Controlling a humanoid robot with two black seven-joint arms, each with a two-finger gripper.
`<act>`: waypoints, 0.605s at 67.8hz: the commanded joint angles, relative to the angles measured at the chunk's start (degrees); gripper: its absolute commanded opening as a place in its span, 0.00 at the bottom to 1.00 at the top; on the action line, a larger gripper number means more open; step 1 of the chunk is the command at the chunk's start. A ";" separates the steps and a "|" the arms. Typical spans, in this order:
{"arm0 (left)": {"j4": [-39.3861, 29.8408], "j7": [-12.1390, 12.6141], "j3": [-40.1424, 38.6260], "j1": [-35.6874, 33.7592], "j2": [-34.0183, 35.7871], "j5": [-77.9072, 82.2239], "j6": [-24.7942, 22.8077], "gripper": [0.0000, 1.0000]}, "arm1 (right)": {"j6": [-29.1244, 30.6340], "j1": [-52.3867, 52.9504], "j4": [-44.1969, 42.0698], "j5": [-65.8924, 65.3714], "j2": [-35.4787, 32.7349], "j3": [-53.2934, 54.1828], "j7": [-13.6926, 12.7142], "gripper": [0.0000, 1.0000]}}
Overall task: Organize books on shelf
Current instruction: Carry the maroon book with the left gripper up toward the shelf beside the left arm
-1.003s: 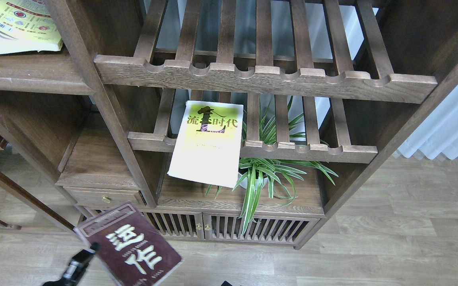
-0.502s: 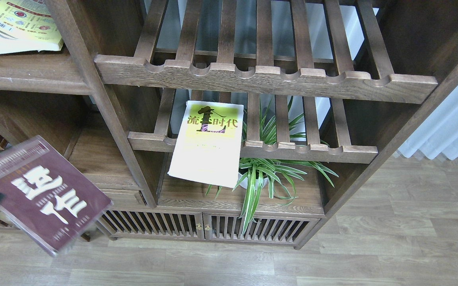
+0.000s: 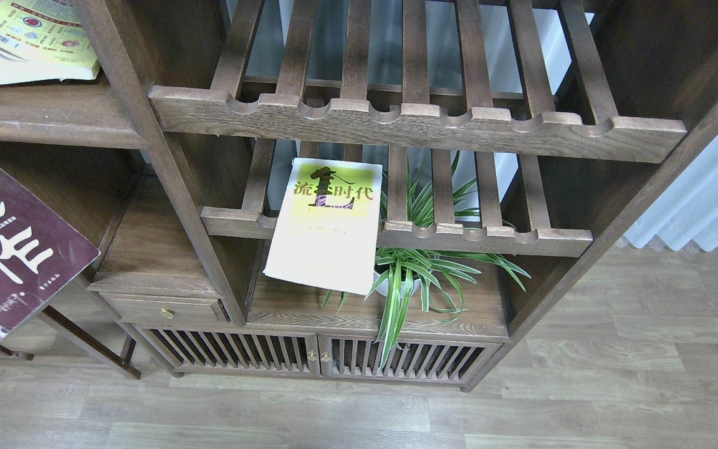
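Note:
The thick maroon book [image 3: 10, 249] with big white characters hangs in the air at the left edge, partly cut off by the frame, in front of the lower left compartment. What holds it is out of view. The yellow-green-and-white book [image 3: 328, 224] lies tilted over the front rail of the lower slatted rack [image 3: 483, 240], its bottom hanging past the rail. A smaller book with a colourful cover [image 3: 35, 37] lies flat on the shelf [image 3: 41, 115] at the top left. Neither gripper shows in the head view.
An upper slatted rack [image 3: 415, 125] juts out above the lower one. A potted spider plant [image 3: 415, 274] stands right of the hanging book. Below are a small drawer [image 3: 166, 308] and slatted cabinet doors [image 3: 309, 358]. A curtain [image 3: 708, 199] hangs at the right.
The maroon book has risen and moved left, from low over the floor to the left edge. The left gripper seen beside it earlier has left the view. The other books have not moved.

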 commanded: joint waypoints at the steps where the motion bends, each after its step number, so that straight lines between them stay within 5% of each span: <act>1: -1.51 0.03 -2.55 -0.11 1.46 0.01 0.00 0.07 | 0.00 0.00 -0.36 0.00 -0.01 0.09 0.00 0.98; 16: -1.60 0.12 -6.77 -1.60 4.45 0.10 0.00 0.07 | 0.00 0.26 -0.80 0.00 -0.01 0.09 0.00 0.98; 29: -1.60 6.53 -8.18 -11.96 5.51 0.19 0.00 0.07 | 0.00 0.26 -1.24 0.00 0.08 0.00 0.00 0.98; 41: -1.60 7.06 -5.90 -16.89 5.77 0.45 0.00 0.07 | 0.00 0.17 -1.24 0.00 0.08 0.00 0.00 0.98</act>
